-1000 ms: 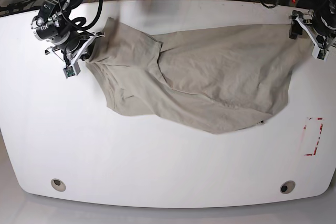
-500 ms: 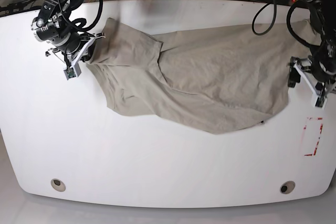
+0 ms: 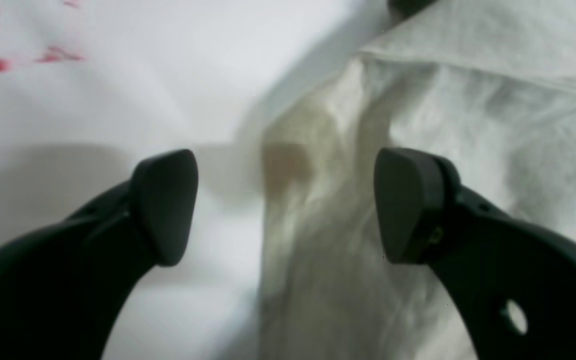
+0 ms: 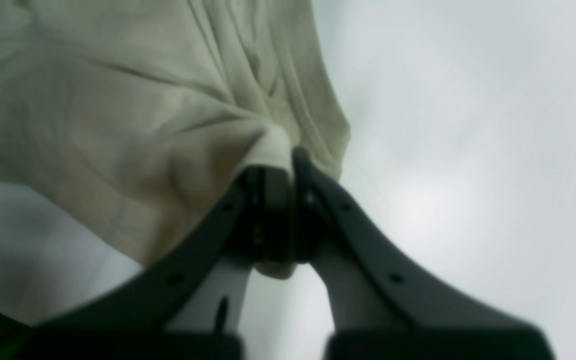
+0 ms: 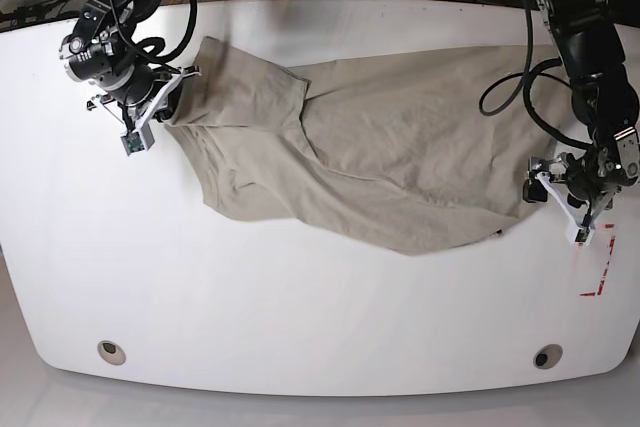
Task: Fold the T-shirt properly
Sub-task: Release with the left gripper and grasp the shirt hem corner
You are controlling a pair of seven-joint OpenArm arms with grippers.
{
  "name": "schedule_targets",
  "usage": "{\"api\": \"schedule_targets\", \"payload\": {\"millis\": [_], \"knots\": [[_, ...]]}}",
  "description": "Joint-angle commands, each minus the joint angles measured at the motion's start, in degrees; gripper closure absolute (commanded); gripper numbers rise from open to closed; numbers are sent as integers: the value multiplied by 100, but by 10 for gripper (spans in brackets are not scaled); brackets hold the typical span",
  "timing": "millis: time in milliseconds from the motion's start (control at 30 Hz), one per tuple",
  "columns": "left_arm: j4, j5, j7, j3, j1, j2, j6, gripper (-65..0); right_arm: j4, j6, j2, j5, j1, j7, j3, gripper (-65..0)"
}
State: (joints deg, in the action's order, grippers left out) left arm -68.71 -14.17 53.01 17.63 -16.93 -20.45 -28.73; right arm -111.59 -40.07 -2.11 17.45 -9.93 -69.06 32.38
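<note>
spreading out looks like the stage in hand, and the folding itself has not begun as far as i can judge. the t-shirt (image 5: 400,152) lies rumpled across the upper half of the white surface (image 5: 300,317), one end bunched and doubled over itself toward the base view's left, the rest a loose wrinkled sheet reaching toward the right.

the right hand (image 5: 160,99) is clamped on the bunched end of the cloth; in its wrist view the fingers (image 4: 313,210) are together with a pinch of hem squeezed between them.

the left hand (image 3: 285,202) hangs at the opposite end by the lower corner of the shirt, fingers apart and holding nothing. in its wrist view the cloth's edge runs between them, one fingertip over bare surface and the other over fabric. red tape marks (image 5: 598,272) sit just beyond it.

left to do, by my reading: grip that corner, pull the shirt flat, then make every fold.
</note>
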Motion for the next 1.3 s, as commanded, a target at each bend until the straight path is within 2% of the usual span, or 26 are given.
{"api": "schedule_targets", "payload": {"millis": [0, 167, 267, 433, 600, 633, 733, 767, 867, 933, 1100, 1267], "knots": [[264, -55, -224, 0, -307, -122, -76, -515, -107, 7, -57, 70, 57, 97, 19, 0], [1064, -20, -743, -9, -571, -26, -94, -515, -107, 7, 66, 26, 127, 97, 19, 0], [1389, -29, -787, -70, -712, -8, -103, -515, -98, 7, 75, 26, 127, 97, 19, 0], [1521, -64, -796, -642, -808, 1, -103, -515, -98, 7, 92, 61, 136, 97, -7, 0], [1539, -64, -796, -686, -799, 80, -112, -510, -98, 7, 101, 61, 136, 97, -7, 0], [1548, -64, -796, -686, -791, 80, -112, -493, -98, 7, 101, 53, 145, 97, -7, 0], [1556, -29, -796, -677, -773, 71, -103, -360, -98, 7, 101, 35, 145, 97, -7, 0], [1556, -29, -796, -686, -764, 71, -103, -285, -98, 7, 101, 35, 145, 97, 1, 0], [1556, -20, -796, -686, -756, 71, -103, -122, -89, 7, 101, 35, 145, 97, 1, 0], [1530, -20, -796, -686, -747, 54, -103, -43, -81, 7, 101, 35, 145, 97, -7, 0], [1187, -64, -796, -659, -562, 45, -103, -3, -81, 7, 101, 35, 207, 97, -16, 0], [-44, -55, -761, -659, -193, 45, -103, 0, -72, 7, 83, 26, 470, 97, -7, 0]]}}
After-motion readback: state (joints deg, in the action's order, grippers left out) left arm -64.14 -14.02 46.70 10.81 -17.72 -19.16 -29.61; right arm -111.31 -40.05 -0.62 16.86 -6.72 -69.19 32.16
